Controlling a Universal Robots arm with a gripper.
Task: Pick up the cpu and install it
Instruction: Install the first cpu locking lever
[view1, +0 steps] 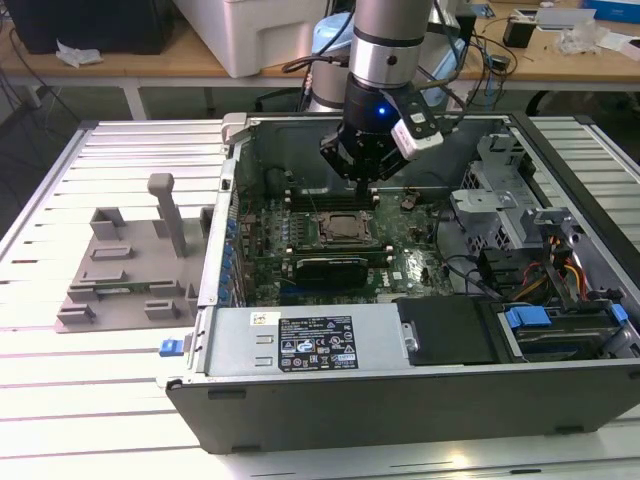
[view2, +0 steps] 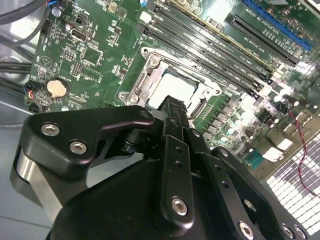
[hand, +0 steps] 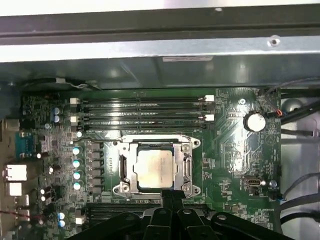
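While the grey tray (view1: 125, 270) sits out on the table (view1: 60, 400) at the exterior view's left, I see the cpu (hand: 154, 169) already lying in the socket (hand: 156, 167) of the motherboard (hand: 235, 150). My gripper (hand: 171, 197) hovers just above it, jaws together and holding nothing. I judge the chip should lie flat and square in its frame.

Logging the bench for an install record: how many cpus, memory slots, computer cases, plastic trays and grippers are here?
cpu: 1
memory slots: 8
computer case: 1
grey plastic tray: 1
gripper: 1
Total: 12
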